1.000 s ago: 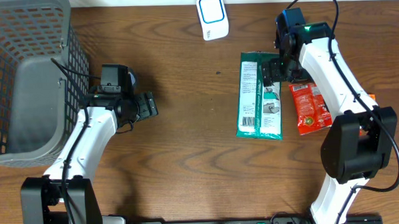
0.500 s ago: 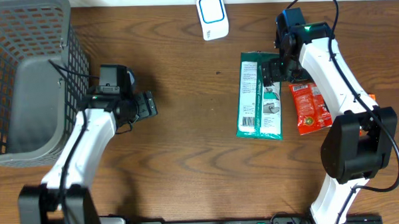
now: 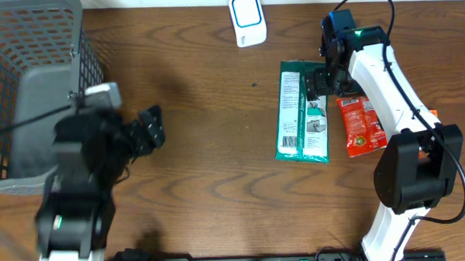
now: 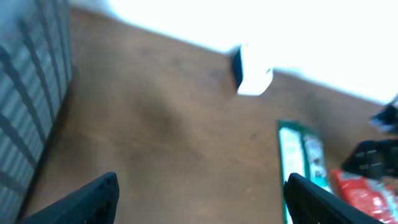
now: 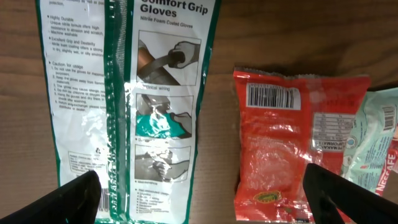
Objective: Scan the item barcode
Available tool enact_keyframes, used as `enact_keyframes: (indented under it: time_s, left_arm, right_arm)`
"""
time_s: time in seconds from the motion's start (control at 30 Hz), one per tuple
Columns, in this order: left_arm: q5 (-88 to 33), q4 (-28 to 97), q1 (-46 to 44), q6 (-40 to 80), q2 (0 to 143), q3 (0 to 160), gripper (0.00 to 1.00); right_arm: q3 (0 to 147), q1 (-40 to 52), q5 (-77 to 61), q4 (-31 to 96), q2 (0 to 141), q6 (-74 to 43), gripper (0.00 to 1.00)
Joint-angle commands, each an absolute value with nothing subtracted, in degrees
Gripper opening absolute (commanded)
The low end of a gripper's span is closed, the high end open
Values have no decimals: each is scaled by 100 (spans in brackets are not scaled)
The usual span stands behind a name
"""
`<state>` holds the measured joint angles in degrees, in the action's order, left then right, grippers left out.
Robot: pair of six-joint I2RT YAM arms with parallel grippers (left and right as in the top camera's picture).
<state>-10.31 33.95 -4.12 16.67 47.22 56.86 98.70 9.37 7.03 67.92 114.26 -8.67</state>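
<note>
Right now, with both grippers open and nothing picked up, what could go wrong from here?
1. The right gripper hovers over the gap between the green glove package and the red foil snack packet; closing there could catch the wrong one, or both.
2. Both packs lie flat on the wooden table, so the gripper may scrape rather than pinch.
3. The left gripper looks motion-blurred near the grey mesh basket; it could clip the wall.

Mock shop checkout, wooden table [image 3: 219,185], grey basket [image 3: 28,45], white scanner [image 3: 246,18], glove packet [image 3: 294,120].
</note>
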Motion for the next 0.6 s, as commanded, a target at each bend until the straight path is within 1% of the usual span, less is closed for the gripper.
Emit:
enact_keyframes:
  time_s: [0.0,0.17,0.3,0.57]
  left_arm:
    - [-954,3417,-388,1612,4182,5669,86]
    - [-937,3776,-388,1463,3760,5669,86]
    - [-937,3820,-338,1466,3538,5564,86]
    - [-827,4405,34,1466,1997,5030,86]
  right_arm:
    - [9959,908,701,6790,11306,-895,99]
    - [9959,908,701,6790,11306,-895,99]
    - [9959,908,701,6790,11306,-895,99]
    - [9959,908,701,6790,11306,-895,99]
